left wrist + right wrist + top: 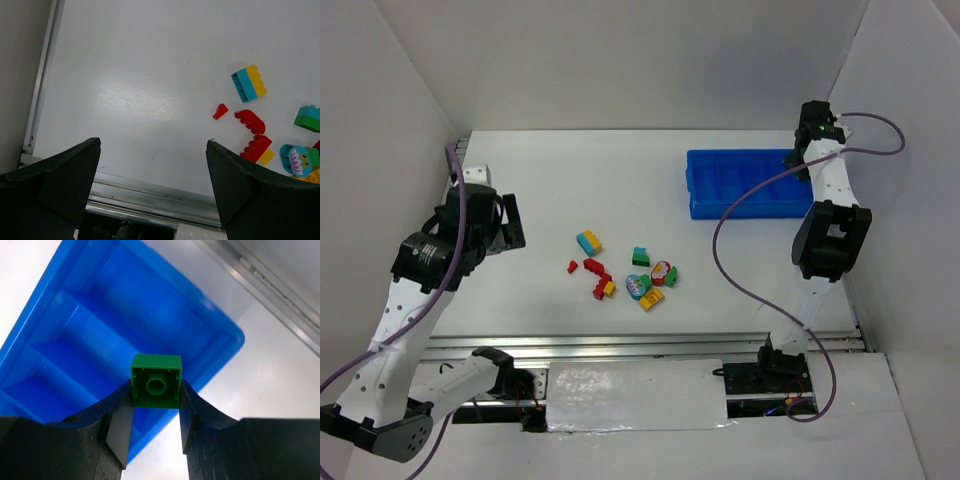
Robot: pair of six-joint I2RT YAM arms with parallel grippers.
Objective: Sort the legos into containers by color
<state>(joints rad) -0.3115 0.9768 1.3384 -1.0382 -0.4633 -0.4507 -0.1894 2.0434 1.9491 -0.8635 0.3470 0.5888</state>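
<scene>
The blue tray (692,185) with its narrow containers lies at the back right. Above its right end, my right gripper (800,160) is shut on a green lego (156,367), pinched by its sides between the fingers (156,387), hollow underside toward the camera, over the tray (100,305). The other legos lie loose mid-table: a cyan-yellow brick (588,242), red pieces (593,267), a green one (640,256) and a yellow one (652,299). My left gripper (510,225) hangs open and empty (153,141) left of the pile, with the cyan-yellow brick (249,83) and a red arch (250,121) to its right.
An aluminium rail (650,345) runs along the near table edge, also under the left fingers (150,195). White walls close in the left, back and right sides. A purple cable (740,215) loops from the right arm over the tray's front.
</scene>
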